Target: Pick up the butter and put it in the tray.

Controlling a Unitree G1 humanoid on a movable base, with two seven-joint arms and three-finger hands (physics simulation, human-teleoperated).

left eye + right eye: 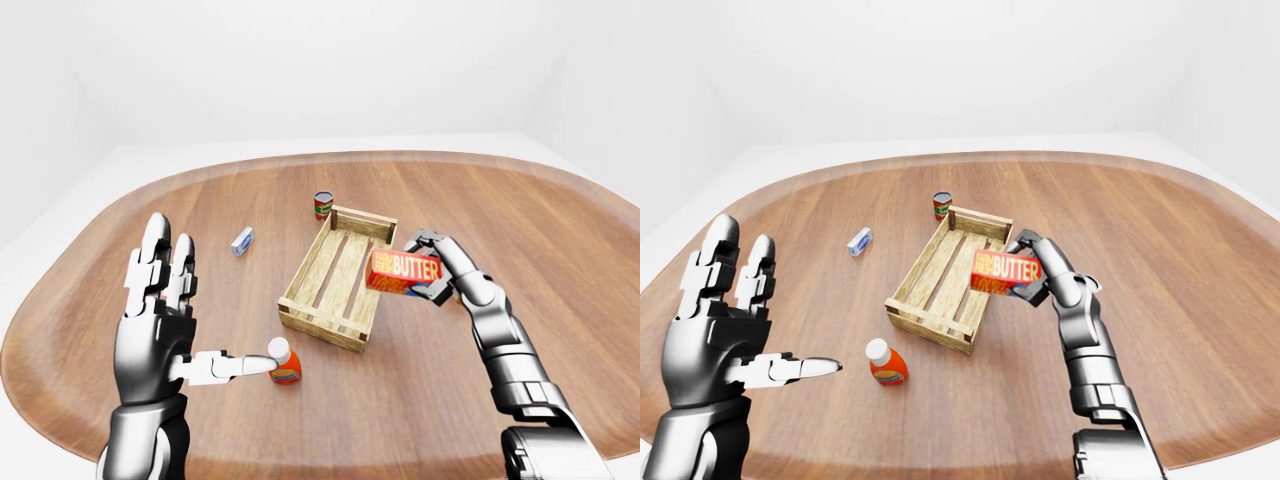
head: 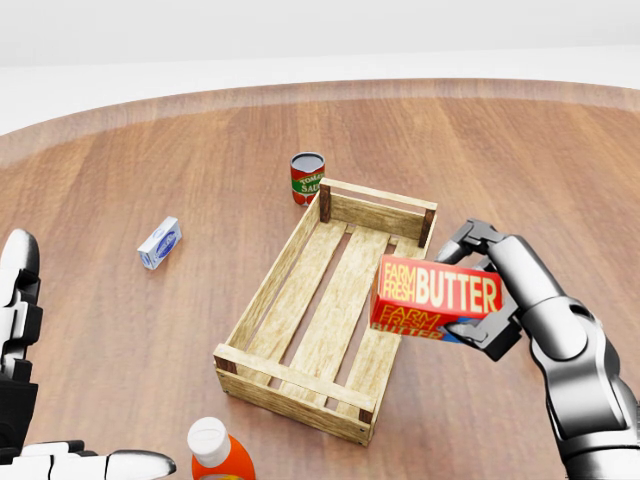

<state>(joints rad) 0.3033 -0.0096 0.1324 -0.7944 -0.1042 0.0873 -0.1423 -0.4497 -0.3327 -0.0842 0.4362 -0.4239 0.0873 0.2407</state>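
The right hand [image 2: 490, 290] grips a red butter box [image 2: 436, 297] by its end, lifted just left of the palm over the right rim of the wooden tray [image 2: 268, 285]; it looks light, rigid and smooth-sided, best pinched across flat faces.

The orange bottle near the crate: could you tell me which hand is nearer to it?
Left. The left hand is open, one fingertip reaching almost to the orange bottle in the left-eye view. The right hand grips the butter box up at the crate's right edge.
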